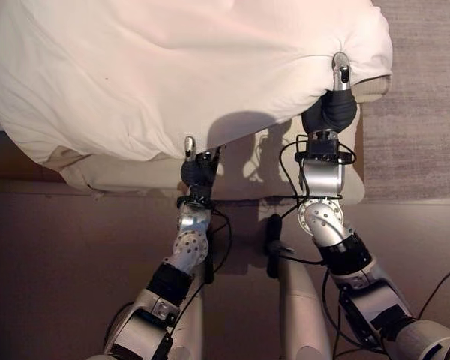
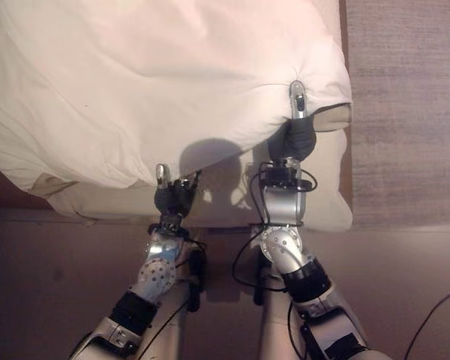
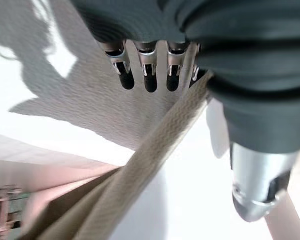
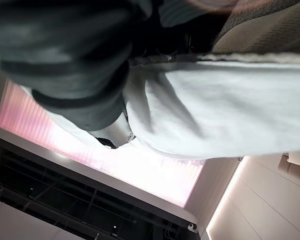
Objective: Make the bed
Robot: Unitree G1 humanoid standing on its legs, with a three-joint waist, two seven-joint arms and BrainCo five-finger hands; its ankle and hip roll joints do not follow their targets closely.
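Both hands are at the near hem of the white duvet, so the step in hand looks like lifting that edge to spread the cover over the bed. Nearest the robot, the left hand (image 1: 196, 169) sits low at the bed's near side; in its own wrist view its fingers (image 3: 150, 75) hang fairly straight, their dark tips close to the pale sheet (image 3: 90, 105), while a beige woven band (image 3: 155, 150) of bed edging runs between fingers and thumb, and whether it is gripped or only touched I cannot tell. Further out and higher, the right hand (image 1: 331, 109) is raised with one finger standing up against the duvet (image 1: 172, 67), and its wrist view shows white cloth bunched tight against the palm, so it seems to be clutching the cover's corner. Beyond both hands the duvet billows in a lifted heap over the mattress (image 1: 210, 176), whose near strip lies bare below the hem. The next move likely calls for carrying the held edge evenly across without letting the cloth slip from the right hand's hold
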